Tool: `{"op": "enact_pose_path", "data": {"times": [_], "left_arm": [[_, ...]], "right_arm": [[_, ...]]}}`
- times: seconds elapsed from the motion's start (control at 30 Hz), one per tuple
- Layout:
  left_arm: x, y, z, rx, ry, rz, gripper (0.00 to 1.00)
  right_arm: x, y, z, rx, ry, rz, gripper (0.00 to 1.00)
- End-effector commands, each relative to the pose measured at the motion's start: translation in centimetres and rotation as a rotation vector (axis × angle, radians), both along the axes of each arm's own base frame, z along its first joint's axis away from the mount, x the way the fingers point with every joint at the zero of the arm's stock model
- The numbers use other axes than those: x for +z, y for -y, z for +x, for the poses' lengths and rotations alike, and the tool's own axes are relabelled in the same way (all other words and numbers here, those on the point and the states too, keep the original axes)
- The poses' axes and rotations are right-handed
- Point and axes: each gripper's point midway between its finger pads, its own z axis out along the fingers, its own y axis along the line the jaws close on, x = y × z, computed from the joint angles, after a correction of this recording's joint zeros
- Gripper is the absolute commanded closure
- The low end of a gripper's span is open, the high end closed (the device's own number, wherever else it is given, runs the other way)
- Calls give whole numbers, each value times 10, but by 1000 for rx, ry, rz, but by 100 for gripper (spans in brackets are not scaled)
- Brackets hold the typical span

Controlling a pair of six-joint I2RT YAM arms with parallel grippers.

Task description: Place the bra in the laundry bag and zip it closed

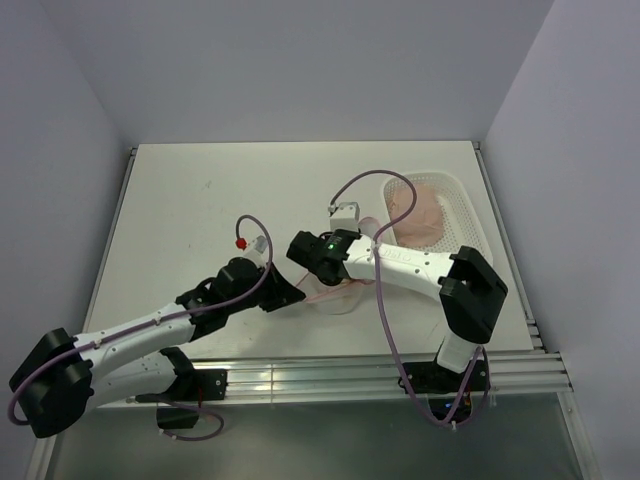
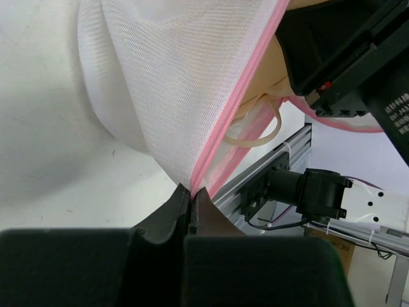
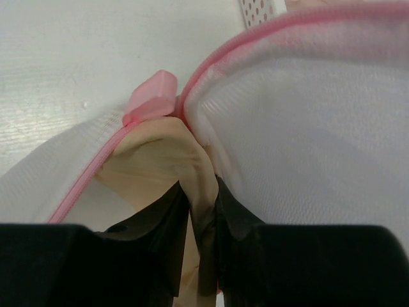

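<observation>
The white mesh laundry bag with its pink zipper rim lies near the table's front edge, mostly hidden under both grippers in the top view. My left gripper is shut on the bag's pink zipper rim. The peach-tan bra sits partly inside the open bag, a strap hanging out. My right gripper is slightly open and opening around a fold of the bra at the bag's mouth, beside the pink zipper pull. The two grippers meet over the bag.
A white perforated plastic basket stands at the right with a pale pink garment in it. The table's front rail runs just below the bag. Grey walls close the back and sides.
</observation>
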Motion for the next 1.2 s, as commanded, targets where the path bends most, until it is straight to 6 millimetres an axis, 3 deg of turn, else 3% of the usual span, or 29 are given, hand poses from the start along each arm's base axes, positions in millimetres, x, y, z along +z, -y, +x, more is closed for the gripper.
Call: {"op": "enact_pose_path", "data": {"times": [0.0,0.23,0.33,0.5,0.6,0.8,0.87,0.93,1.07,1.17], "left_arm": [[14,8,8,9,47,-20,100],[18,11,11,6,58,-8,100],[20,11,13,13,55,-3,100],[23,15,16,11,53,4,100],[26,16,19,17,54,9,100],[22,22,21,6,31,15,100],[20,23,22,5,21,15,100],[20,24,22,5,18,11,100],[22,22,27,16,15,11,100],[23,20,29,18,17,19,100]], "right_arm": [[28,-5,5,35,64,6,70],[44,-29,1,90,59,58,43],[51,-39,-2,114,54,96,37],[86,-52,-7,159,80,187,34],[113,-49,-12,170,112,232,33],[149,-11,-29,144,185,335,30],[147,3,-35,132,194,371,29],[141,4,-36,136,193,423,29],[110,5,-50,182,124,509,31],[97,6,-58,200,113,569,43]]}}
